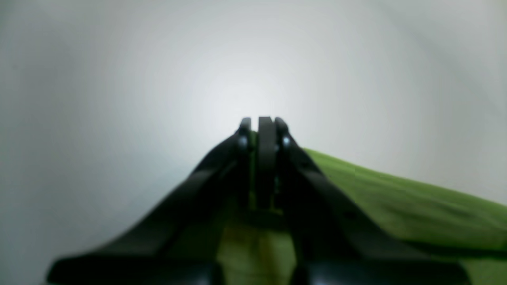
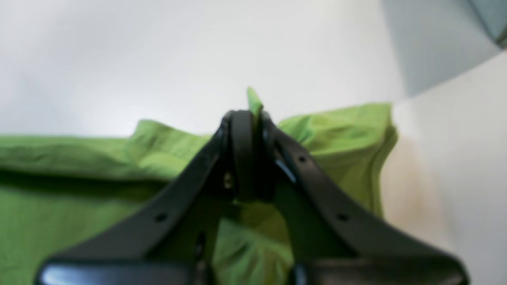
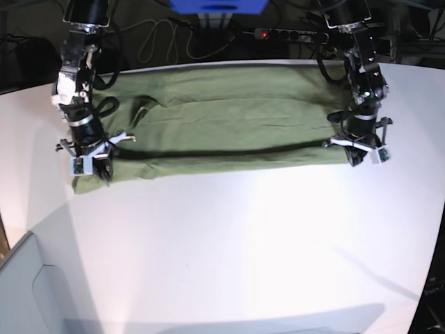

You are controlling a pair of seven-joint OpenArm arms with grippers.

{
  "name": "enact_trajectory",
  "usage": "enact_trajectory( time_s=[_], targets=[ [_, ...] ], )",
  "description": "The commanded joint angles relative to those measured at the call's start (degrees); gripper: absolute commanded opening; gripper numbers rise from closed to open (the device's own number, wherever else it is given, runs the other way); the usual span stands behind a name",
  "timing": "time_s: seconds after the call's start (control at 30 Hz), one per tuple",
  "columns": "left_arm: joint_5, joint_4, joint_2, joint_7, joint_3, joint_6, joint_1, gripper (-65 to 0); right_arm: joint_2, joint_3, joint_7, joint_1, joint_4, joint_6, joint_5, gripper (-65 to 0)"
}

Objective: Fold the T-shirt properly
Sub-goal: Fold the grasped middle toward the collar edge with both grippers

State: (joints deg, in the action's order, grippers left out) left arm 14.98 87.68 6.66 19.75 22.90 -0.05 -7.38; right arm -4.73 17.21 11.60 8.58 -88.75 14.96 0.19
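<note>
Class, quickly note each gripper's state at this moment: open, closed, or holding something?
Left gripper: closed, holding the T-shirt by its edge.
Right gripper: closed, pinching the T-shirt too, with a bit poking out past its tips.

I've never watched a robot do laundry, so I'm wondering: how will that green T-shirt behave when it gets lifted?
The T-shirt will probably flop rather than stay stiff, since its edge already ripples and bunches. It looks light for its size, as the folded edge seems thin. It may sag between the two end effectors, which pinch it far apart.
</note>
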Motion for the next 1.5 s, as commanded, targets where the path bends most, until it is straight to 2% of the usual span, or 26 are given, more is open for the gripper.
enact_trajectory(
  time_s=[0.0, 0.27, 0.6, 0.67, 0.77, 0.9, 1.0, 1.17, 1.47],
  targets=[
    [0.09, 0.63, 0.60, -1.42, 0.09, -0.08, -0.14, -65.0, -0.50, 0.24, -2.06, -0.36, -0.96, 0.29, 0.56, -64.8],
    [0.09, 0.10, 0.51, -1.42, 0.09, -0.08, -1.72, -65.0, 0.73, 3.58, -1.70, 1.57, -1.05, 0.29, 0.47, -64.8],
    [0.09, 0.10, 0.51, -1.42, 0.09, -0.08, -1.90, -65.0, 0.47, 3.49, -1.27, 1.93, -1.05, 0.29, 0.47, -64.3],
    [0.09, 0.28, 0.51, -1.42, 0.09, -0.08, -1.99, -65.0, 0.47, 3.49, 1.37, 1.66, -1.05, 0.29, 0.47, -60.6],
    [0.09, 0.72, 0.51, -1.33, 0.09, -0.08, -2.07, -65.0, 0.38, 3.49, 5.68, 1.31, -1.05, 0.29, 0.47, -49.5],
    [0.09, 2.30, 0.51, -1.33, 0.09, -0.08, -2.78, -65.0, 0.38, 3.49, 5.77, 1.40, -2.46, 0.29, 0.47, -34.0],
    [0.09, 3.71, 0.51, -1.33, 0.09, -0.08, -3.22, -65.0, 0.47, 3.49, 5.86, 1.84, -5.45, 0.29, 0.47, -27.8],
    [0.09, 6.78, 0.51, -1.15, 0.09, -0.08, -4.27, -65.0, 0.47, 3.49, 6.30, 1.84, -9.23, 0.29, 0.47, -26.8],
    [0.09, 9.86, 0.51, -1.24, 0.09, -0.08, -8.14, -65.0, 0.38, 3.14, 6.30, 1.84, -9.32, 0.29, 0.47, -26.8]
  ],
)
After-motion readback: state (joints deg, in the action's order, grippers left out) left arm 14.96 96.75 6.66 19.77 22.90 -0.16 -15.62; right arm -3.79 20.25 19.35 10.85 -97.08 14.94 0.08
